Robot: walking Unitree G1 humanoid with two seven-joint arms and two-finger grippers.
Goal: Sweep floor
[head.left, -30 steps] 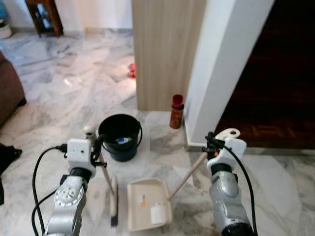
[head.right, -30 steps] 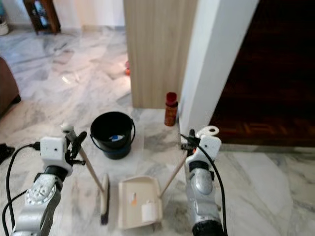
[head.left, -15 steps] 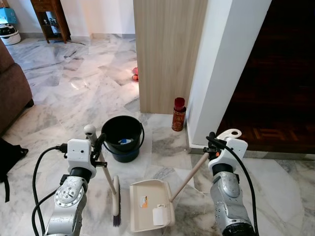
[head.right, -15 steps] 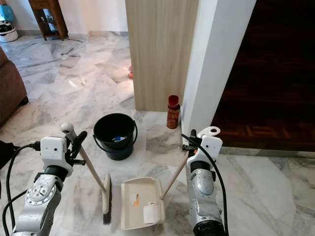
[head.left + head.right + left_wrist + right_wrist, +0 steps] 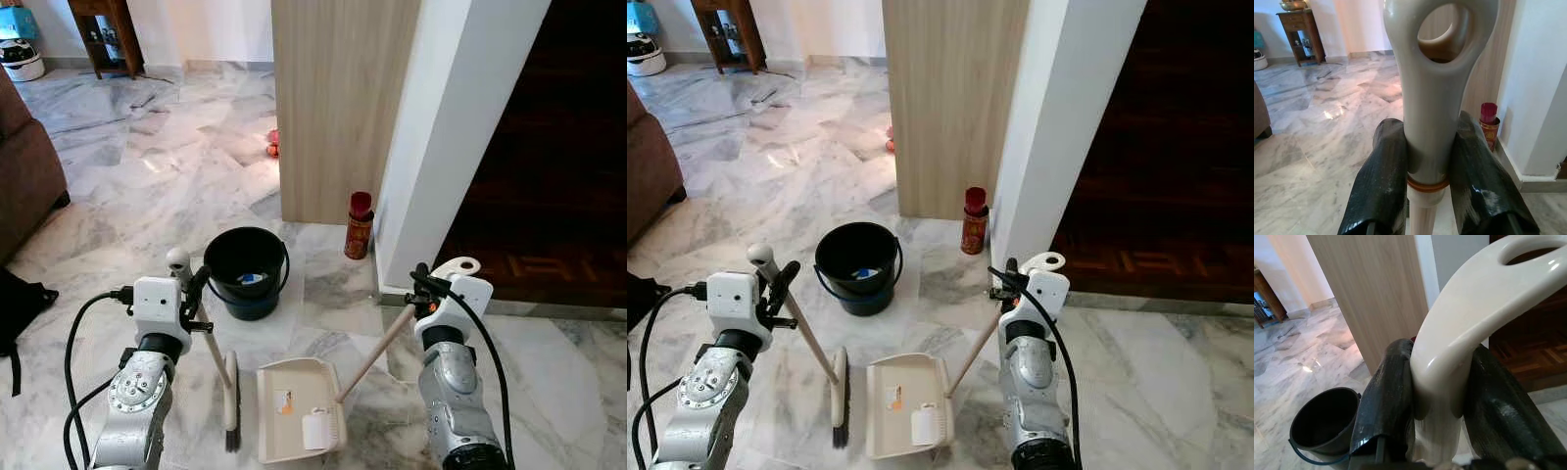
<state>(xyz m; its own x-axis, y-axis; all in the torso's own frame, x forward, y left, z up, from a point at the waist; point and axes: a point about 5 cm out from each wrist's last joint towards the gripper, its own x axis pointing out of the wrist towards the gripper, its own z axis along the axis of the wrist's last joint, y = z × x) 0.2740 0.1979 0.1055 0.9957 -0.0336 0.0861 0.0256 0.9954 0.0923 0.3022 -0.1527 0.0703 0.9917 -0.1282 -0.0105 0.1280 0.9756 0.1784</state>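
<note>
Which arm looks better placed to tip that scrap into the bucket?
Probably the right. Its gripper is shut on the dustpan handle, and the white scrap lies in that pan. The left gripper holds the broom. The black bucket stands just ahead.

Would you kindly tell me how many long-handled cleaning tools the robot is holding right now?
2: a broom gripped by the left gripper, and a dustpan gripped by the right gripper. Both rest on the marble floor.

On the floor (image 5: 118, 206) before me, the broom (image 5: 229, 411) lies left of the dustpan (image 5: 297, 423), just beside it. The bucket (image 5: 245, 271) stands behind both; the can (image 5: 359, 226) stands farther right, against the wall (image 5: 446, 137).
</note>
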